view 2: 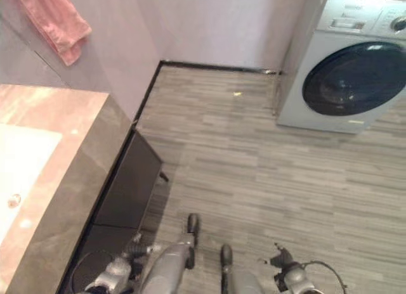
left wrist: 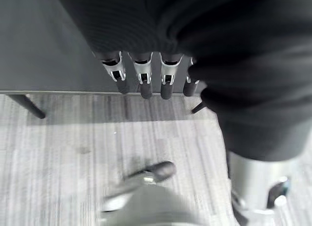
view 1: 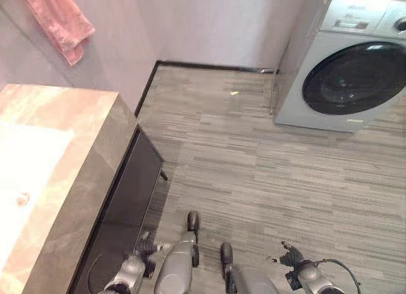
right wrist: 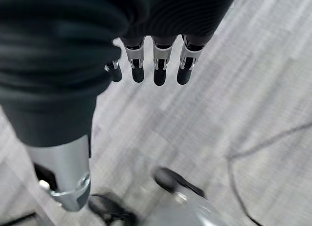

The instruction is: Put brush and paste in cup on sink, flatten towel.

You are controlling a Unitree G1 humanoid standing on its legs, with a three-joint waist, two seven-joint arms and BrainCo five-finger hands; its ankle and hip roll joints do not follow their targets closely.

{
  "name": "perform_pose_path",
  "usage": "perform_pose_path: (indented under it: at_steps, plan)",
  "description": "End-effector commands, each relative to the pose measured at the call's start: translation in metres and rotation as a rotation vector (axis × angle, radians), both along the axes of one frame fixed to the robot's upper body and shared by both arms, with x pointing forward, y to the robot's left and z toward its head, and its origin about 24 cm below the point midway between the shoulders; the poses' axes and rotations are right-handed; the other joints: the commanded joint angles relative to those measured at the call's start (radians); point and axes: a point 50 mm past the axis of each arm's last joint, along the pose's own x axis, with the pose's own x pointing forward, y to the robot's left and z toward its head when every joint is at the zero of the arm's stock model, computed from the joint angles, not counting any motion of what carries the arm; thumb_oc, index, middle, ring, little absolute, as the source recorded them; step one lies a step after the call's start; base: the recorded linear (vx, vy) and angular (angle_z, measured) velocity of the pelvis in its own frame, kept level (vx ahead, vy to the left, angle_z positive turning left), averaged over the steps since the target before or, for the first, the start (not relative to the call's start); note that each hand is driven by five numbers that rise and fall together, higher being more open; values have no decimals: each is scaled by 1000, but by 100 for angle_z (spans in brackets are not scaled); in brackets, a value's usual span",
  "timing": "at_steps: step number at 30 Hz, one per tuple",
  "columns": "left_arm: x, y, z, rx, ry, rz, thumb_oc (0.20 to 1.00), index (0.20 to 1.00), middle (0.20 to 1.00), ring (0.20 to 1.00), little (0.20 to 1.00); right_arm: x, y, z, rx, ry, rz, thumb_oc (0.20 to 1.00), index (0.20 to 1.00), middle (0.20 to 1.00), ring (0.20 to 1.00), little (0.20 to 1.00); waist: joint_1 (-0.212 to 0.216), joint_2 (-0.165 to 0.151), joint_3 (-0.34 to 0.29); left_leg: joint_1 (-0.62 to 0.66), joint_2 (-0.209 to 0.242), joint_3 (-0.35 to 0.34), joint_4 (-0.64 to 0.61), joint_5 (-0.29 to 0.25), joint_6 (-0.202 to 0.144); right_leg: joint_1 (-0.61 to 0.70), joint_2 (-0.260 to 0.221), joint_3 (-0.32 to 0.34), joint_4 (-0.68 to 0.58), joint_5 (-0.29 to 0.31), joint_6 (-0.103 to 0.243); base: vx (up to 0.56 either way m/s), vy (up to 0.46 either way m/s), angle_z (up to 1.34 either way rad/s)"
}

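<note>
- Towel [view 1: 60, 21], pink, hangs bunched against the wall at the upper left of the frame, above and beyond the vanity.
- Sink counter [view 1: 70, 180], marbled stone with a pale basin [view 1: 25, 173] and a drain [view 1: 23, 198], occupies the left edge; a dark cabinet [view 1: 130, 192] sits beneath it.
- Left hand [view 1: 147, 246] hangs low at the bottom left, just beside the cabinet front, fingers [left wrist: 142, 77] straight and holding nothing.
- Right hand [view 1: 292, 257] hangs at the bottom right over bare floor, fingers [right wrist: 158, 65] straight, empty.
- Washing machine [view 1: 346, 66] stands at the upper right.
- Judgement: counter and towel lie up and left of both hands; the left hand is nearer.
- Brush, paste and cup cannot be located.
</note>
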Motion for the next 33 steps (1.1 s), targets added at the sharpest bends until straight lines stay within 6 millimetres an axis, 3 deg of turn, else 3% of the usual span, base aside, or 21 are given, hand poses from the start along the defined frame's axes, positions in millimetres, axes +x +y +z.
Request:
perform_pose_path:
  at_steps: [1,4,7,8,9,10,11,12,14,18,21,25,26,28,30,32,33]
  plan:
    - [29,5,21,13,-148,-42,1000,1000,1000,1000,1000,-17,-10,-3,-16,26,-54,1000,1000,1000,1000,1000,-9,-41,-59,-47,-43,44,79,38,81,82,-94,23,117,-82,184,242,199,-25]
    - [33,0,25,-5,-174,-65,1000,1000,1000,1000,1000,-25,-11,-7,-15,60,-72,1000,1000,1000,1000,1000,8,-54,-83,-31,-59,72,111,-20,103,79,-132,27,176,-1,238,272,181,-25]
    - [36,-3,28,-21,-192,-86,1000,1000,1000,1000,1000,-27,-12,-7,-19,71,-64,1000,1000,1000,1000,1000,5,-45,-83,29,-82,70,98,-54,126,4,-156,-4,353,184,281,229,176,-32]
    - [35,0,28,-10,-181,-93,1000,1000,1000,1000,1000,-25,-9,-7,-1,53,-71,1000,1000,1000,1000,1000,-13,-22,-67,81,-78,64,73,-64,137,-58,-143,-40,463,237,286,281,240,0]
    - [33,1,27,-6,-173,-95,1000,1000,1000,1000,1000,-26,-9,-7,5,51,-77,1000,1000,1000,1000,1000,-19,-13,-65,101,-81,53,64,-68,143,-80,-127,-36,475,237,284,422,257,16]
    - [30,5,25,1,-160,-87,1000,1000,1000,1000,1000,-25,-6,-6,29,34,-77,1000,1000,1000,1000,1000,-46,-10,-59,155,-103,19,33,-75,143,-165,-87,-22,457,180,259,284,121,16]
    - [30,5,25,1,-160,-87,1000,1000,1000,1000,1000,-25,-6,-6,29,34,-77,1000,1000,1000,1000,1000,-46,-11,-59,155,-103,18,33,-75,143,-165,-88,-22,458,179,259,433,131,31]
    - [25,7,21,0,-136,-68,1000,1000,1000,1000,1000,-24,-5,-5,39,23,-64,1000,1000,1000,1000,1000,-61,-11,-59,209,-119,6,8,-91,138,-218,-113,-64,338,132,234,328,50,16]
    - [23,7,19,0,-120,-64,1000,1000,1000,1000,1000,-25,-5,-5,39,24,-65,1000,1000,1000,1000,1000,-72,-15,-55,231,-130,-5,2,-102,133,-250,-111,-60,273,133,230,280,27,19]
    - [19,7,15,9,-98,-61,1000,1000,1000,1000,1000,-23,-3,-3,45,4,-38,1000,1000,1000,1000,1000,-111,-43,-42,326,-161,-56,-7,-157,112,-338,-154,-99,38,249,252,401,-68,37]
    - [17,5,13,8,-81,-80,1000,1000,1000,1000,1000,-31,-7,-5,47,24,-61,1000,1000,1000,1000,1000,-133,-49,-53,369,-161,-103,1,-176,99,-314,-138,-35,27,268,252,286,-85,76]
    - [14,2,9,7,-51,-76,1000,1000,1000,1000,1000,-34,-13,-5,34,37,-74,1000,1000,1000,1000,1000,-132,-47,-79,375,-144,-130,46,-190,79,-280,-112,-49,40,256,222,277,-146,59]
    - [18,-2,9,1,-51,-80,1000,1000,1000,1000,1000,-31,-19,-2,23,21,-84,1000,1000,1000,1000,1000,-135,-46,-82,357,-113,-126,110,-166,44,-259,-97,-74,59,219,200,267,-184,-4]
    - [18,-2,9,1,-51,-80,1000,1000,1000,1000,1000,-31,-19,-2,23,21,-84,1000,1000,1000,1000,1000,-136,-45,-81,356,-113,-127,112,-167,43,-259,-97,-75,59,218,200,157,-135,18]
    - [26,-2,12,7,-66,-79,1000,1000,1000,1000,1000,-29,-23,2,18,0,-79,1000,1000,1000,1000,1000,-136,-64,-69,288,-77,-98,282,-87,-7,-217,-94,-93,53,189,172,194,-220,37]
    - [36,-5,16,3,-87,-81,1000,1000,1000,1000,1000,-29,-26,3,0,6,-75,1000,1000,1000,1000,1000,-128,-67,-52,238,-50,-49,299,-68,-8,-182,-91,-114,51,153,157,176,-176,33]
    - [39,-6,17,1,-93,-88,1000,1000,1000,1000,1000,-28,-28,4,-7,3,-73,1000,1000,1000,1000,1000,-126,-68,-50,213,-63,-42,267,-79,0,-176,-92,-115,46,148,160,172,-120,25]
